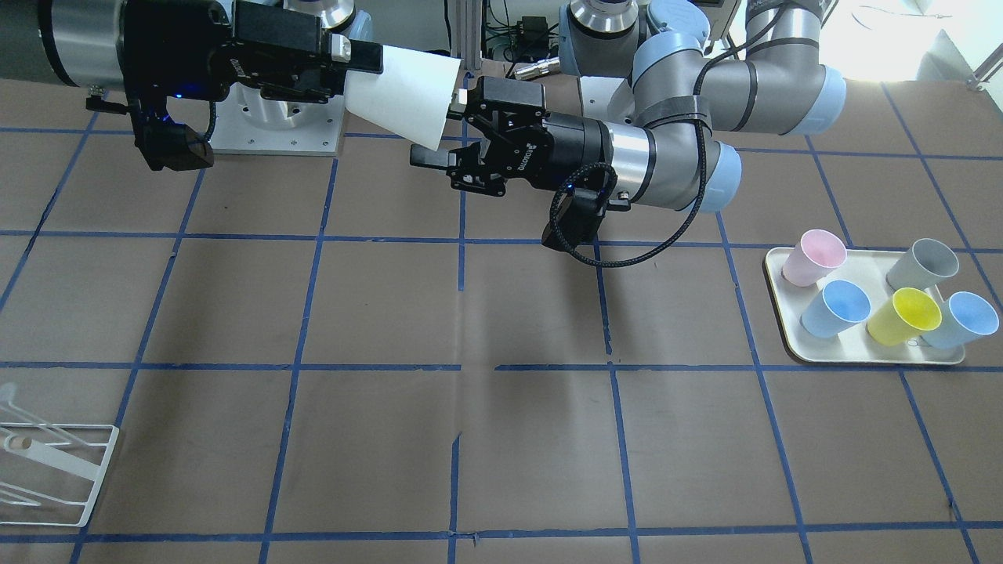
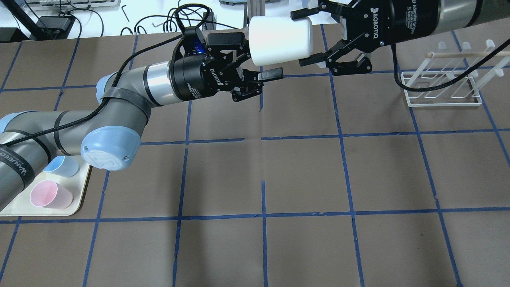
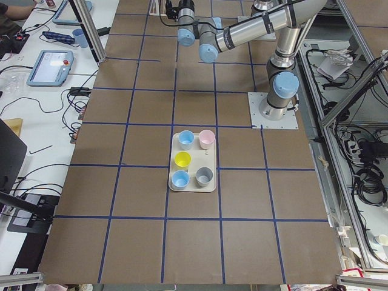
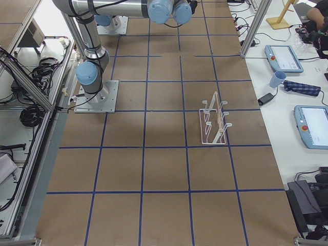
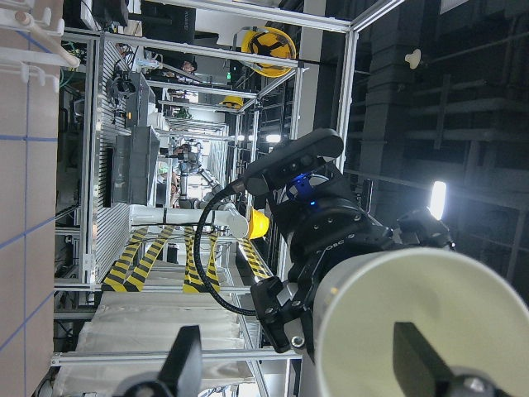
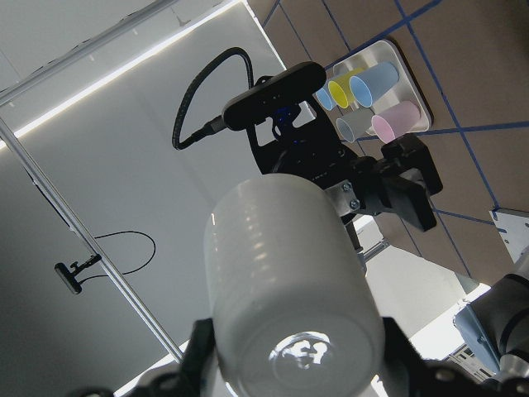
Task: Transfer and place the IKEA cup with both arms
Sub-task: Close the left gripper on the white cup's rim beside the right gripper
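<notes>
We see a tray (image 1: 878, 359) w/ five cups: pink cup (image 1: 815, 257), grey cup (image 1: 923, 265), yellow cup (image 1: 905, 316), two blue cups (image 1: 837, 308) (image 1: 962, 319). A white wire rack (image 2: 442, 85) sits far from the tray, at the table's other end. Overhead, the L arm (image 2: 119, 99) hides most of the tray; the front view shows it all. The IKEA cup (image 2: 279, 40) lies sideways up in the air, well apart from the tray. The R gripper (image 2: 301, 38) is clamped on its small end. The L gripper (image 1: 439, 127), jaws apart, is at its big end. The R arm (image 2: 458, 12) reaches out flat too.

Your right pincer (image 2: 301, 38): clamped on the IKEA cup (image 2: 275, 38) by its base, wrist roughly level | your left pincer (image 2: 258, 57): facing it, jaws spread wide.
</notes>
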Robot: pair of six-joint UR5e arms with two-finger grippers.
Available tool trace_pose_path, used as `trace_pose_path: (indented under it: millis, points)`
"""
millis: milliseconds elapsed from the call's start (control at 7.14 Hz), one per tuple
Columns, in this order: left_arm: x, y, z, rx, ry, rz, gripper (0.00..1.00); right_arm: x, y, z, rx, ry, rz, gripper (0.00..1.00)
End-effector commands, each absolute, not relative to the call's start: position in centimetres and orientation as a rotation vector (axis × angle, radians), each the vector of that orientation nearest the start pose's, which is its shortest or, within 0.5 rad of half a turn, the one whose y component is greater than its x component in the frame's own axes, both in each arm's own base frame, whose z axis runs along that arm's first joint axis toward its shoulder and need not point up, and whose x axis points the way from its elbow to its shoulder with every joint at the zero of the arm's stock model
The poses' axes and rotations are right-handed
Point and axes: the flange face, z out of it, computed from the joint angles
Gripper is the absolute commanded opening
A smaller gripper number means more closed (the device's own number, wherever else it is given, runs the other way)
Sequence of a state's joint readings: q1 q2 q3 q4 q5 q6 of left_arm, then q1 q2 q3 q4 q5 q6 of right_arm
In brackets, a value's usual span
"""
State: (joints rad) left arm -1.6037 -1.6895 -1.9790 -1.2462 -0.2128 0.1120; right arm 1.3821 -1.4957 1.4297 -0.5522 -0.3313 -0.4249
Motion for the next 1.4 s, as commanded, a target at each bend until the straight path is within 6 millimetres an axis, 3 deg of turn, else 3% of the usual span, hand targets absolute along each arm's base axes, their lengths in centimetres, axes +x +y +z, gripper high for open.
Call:
trace_pose_path:
  millis: [0, 280, 561, 841, 981, 1121, 1261]
  points:
    - [-24.78, -48.16, 39.4, 0.037, -1.36, -0.046, 0.4, 13.82, -48.91, 51.21, 0.416, 1.734, 0.464, 0.5]
    - [-24.77, -47.83, 40.1, 0.023, -1.36, -0.034, 0.32, 13.82, -48.92, 51.21, 0.415, 1.735, 0.463, 0.52]
    - [-24.77, -47.89, 40.11, 0.01, -1.361, -0.024, 0.06, 13.82, -48.91, 51.21, 0.416, 1.734, 0.464, 0.57]
    - [-24.78, -47.99, 39.94, 0.008, -1.361, -0.021, 0.0, 13.83, -48.84, 51.27, 0.414, 1.736, 0.463, 0.6]
    - [-24.78, -47.99, 40.06, 0.007, -1.361, -0.022, 0.0, 13.83, -48.84, 51.27, 0.414, 1.736, 0.463, 0.83]
    - [-24.77, -47.78, 40.37, 0.002, -1.361, -0.017, 0.0, 13.83, -48.84, 51.27, 0.413, 1.736, 0.462, 1.0]
    - [-24.7, -48.02, 40.07, 0.008, -1.361, -0.02, 0.0, 13.82, -48.84, 51.32, 0.412, 1.738, 0.463, 1.0]
